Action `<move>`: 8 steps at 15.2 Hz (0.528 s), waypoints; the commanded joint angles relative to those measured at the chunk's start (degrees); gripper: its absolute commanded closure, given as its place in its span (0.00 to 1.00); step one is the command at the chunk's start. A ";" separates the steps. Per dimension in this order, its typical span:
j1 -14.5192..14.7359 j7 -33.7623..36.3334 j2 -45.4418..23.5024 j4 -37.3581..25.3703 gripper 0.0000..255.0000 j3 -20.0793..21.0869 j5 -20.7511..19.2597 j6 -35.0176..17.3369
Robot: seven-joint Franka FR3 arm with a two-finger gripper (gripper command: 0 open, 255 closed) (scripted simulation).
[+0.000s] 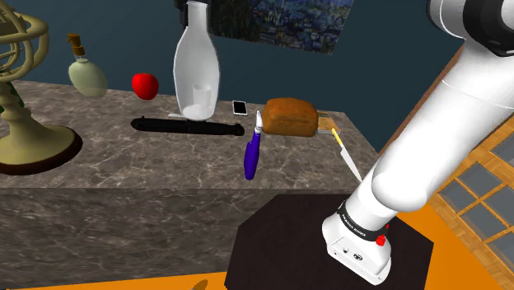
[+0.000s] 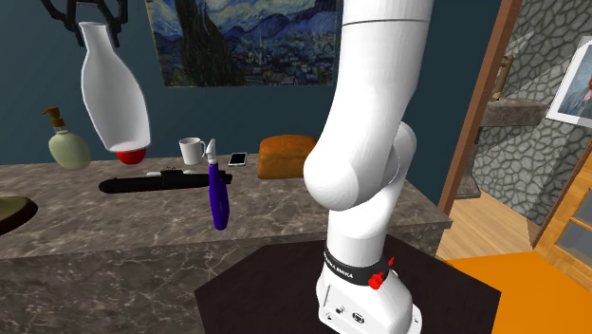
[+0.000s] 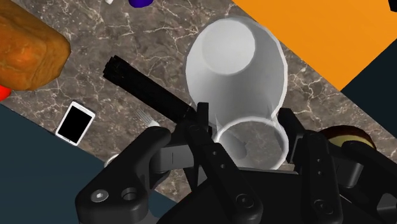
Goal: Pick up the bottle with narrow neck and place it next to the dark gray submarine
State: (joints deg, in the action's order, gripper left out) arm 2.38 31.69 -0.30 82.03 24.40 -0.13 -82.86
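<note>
A white bottle with a narrow neck [image 1: 196,66] [image 2: 110,95] hangs upright in the air above the marble counter [image 1: 123,169]. My black gripper [image 2: 87,14] [image 3: 248,127] is shut on its neck from above. In the wrist view the bottle's wide body [image 3: 235,63] reaches down past the fingers. The dark gray submarine [image 1: 188,127] [image 2: 157,181] [image 3: 146,86] lies flat on the counter, right below and beside the hanging bottle.
On the counter are a purple pen-like object [image 1: 252,152] [image 2: 219,194], a bread loaf [image 1: 290,117] [image 2: 285,155], a phone [image 1: 240,107] [image 3: 75,123], a red apple [image 1: 145,84], a white mug [image 2: 193,150], a round soap dispenser, a knife [image 1: 342,148] and a brass globe stand [image 1: 25,123].
</note>
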 commanded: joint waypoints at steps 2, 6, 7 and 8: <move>-0.21 -0.38 1.11 3.62 1.00 -0.21 0.46 -2.67; -0.38 -0.75 2.35 8.17 1.00 -0.41 0.96 -6.09; -0.40 -0.83 2.61 9.25 1.00 -0.44 1.07 -6.93; -0.43 -0.90 2.85 10.30 1.00 -0.48 1.17 -7.76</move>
State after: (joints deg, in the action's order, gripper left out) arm 1.99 30.91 2.28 91.23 23.98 0.94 -89.71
